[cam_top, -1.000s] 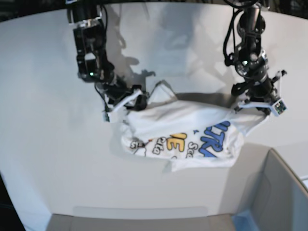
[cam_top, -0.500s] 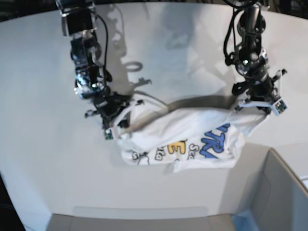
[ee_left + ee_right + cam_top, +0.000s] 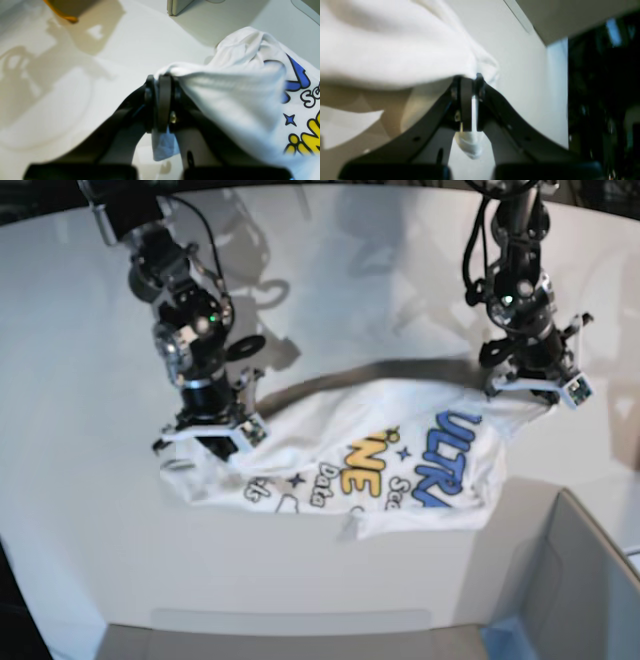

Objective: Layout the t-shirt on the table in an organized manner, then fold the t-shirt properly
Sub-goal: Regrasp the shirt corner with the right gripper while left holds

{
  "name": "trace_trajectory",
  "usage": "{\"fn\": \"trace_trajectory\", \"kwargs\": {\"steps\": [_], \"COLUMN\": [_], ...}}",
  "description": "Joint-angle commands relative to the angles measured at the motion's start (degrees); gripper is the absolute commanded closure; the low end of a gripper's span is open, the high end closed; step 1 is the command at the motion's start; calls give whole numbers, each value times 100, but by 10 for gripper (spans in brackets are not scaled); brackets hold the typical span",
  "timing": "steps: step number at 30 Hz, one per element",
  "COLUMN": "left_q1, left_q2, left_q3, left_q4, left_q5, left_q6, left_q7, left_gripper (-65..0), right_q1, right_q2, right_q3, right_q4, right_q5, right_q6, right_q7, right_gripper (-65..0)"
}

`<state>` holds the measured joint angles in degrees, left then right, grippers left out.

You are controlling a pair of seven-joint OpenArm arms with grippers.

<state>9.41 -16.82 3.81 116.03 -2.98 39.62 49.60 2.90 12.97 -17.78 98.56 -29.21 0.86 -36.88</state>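
Note:
The white t-shirt lies stretched between both grippers on the white table, print side up with blue "ULTRA" and yellow letters showing. At the left of the base view my right gripper is shut on the shirt's left edge. The right wrist view shows its fingers pinching a fold of white t-shirt. My left gripper at the right is shut on the shirt's right edge. In the left wrist view its pads clamp the t-shirt hem. The near hem stays bunched.
A grey bin with a blue corner stands at the front right, close to the shirt's near edge. The table's curved edge runs along the back. The left wrist view shows an orange strip and a grey bin wall at the top.
My right gripper shut on the shirt's left edge and moved left and toward the front, pulling the cloth wider so more print shows. The left gripper barely moved.

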Motion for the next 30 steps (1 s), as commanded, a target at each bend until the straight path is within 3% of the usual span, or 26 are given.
{"fn": "trace_trajectory", "kwargs": {"steps": [1, 7, 10, 15, 18, 22, 26, 30], "left_q1": [-57, -57, -40, -31, -31, -22, 127, 136], "left_q2": [-37, -28, -28, -28, -37, -63, -72, -72], "left_q3": [1, 1, 1, 10, 10, -17, -43, -43], "left_q4": [103, 94, 94, 94, 94, 94, 94, 94], "left_q5": [109, 109, 109, 109, 109, 127, 136, 136], "left_q6": [38, 38, 38, 38, 38, 38, 38, 38], "left_q7": [-130, -112, -112, -112, -112, -103, -103, -103], "left_gripper": [0, 0, 0, 0, 0, 0, 0, 0], "right_q1": [14, -118, -312, -575, -540, -136, 471, 866], "right_q2": [79, 87, 87, -62, -168, -203, -176, -185], "right_q3": [-37, -380, -486, -336, 200, 1062, 1712, 1782], "right_q4": [82, 144, 363, 671, 697, 610, -59, -656], "right_q5": [-248, -494, -494, -283, 438, 2337, 4174, 4622], "right_q6": [-82, -47, -47, -108, -302, -302, -293, -293], "right_q7": [62, 62, 62, 71, 71, 0, -782, -1142], "right_gripper": [-9, -292, -338, -340, -340, -340, -340, -340]}}
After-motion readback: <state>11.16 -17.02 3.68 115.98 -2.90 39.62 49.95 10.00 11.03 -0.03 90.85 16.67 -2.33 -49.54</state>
